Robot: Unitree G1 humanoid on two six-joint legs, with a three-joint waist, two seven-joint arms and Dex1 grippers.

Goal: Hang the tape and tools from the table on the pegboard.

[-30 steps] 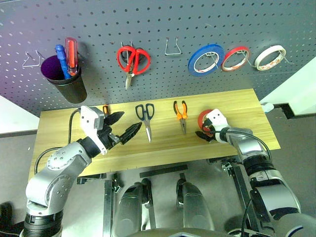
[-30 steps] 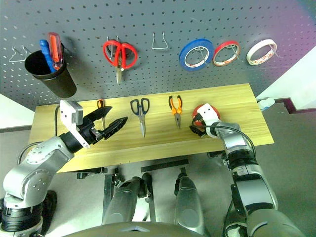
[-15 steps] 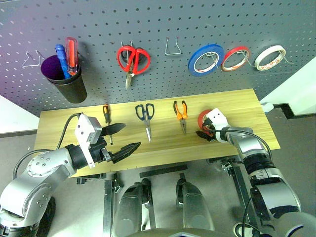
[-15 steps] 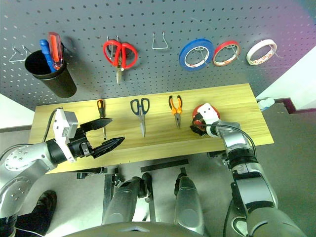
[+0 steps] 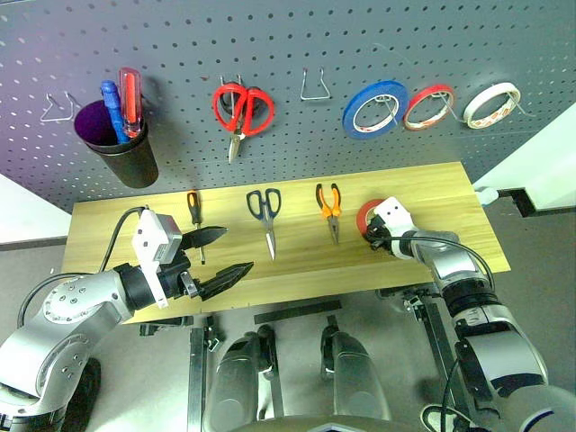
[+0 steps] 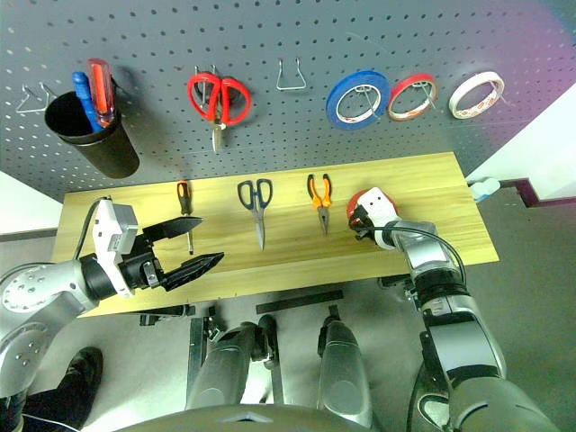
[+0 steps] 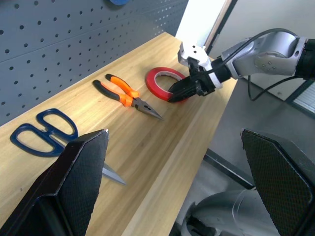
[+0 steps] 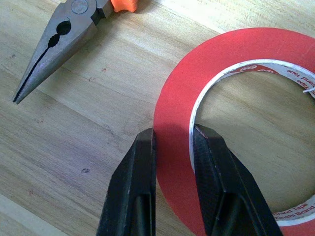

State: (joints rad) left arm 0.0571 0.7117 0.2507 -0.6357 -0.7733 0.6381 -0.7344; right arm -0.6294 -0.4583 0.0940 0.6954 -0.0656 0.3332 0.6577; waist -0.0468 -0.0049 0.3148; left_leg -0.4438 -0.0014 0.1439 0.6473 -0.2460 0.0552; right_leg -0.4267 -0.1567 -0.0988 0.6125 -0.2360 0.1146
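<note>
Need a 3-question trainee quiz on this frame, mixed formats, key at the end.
1. True or false: the right hand is shut on the tape, one finger inside the ring and one outside.
2. Which tool lies nearest the tape on the table: A) scissors B) pliers C) screwdriver?
3. Fill in: the left hand is ____ and holds nothing.

Key: 1 true; 2 B; 3 open.
</note>
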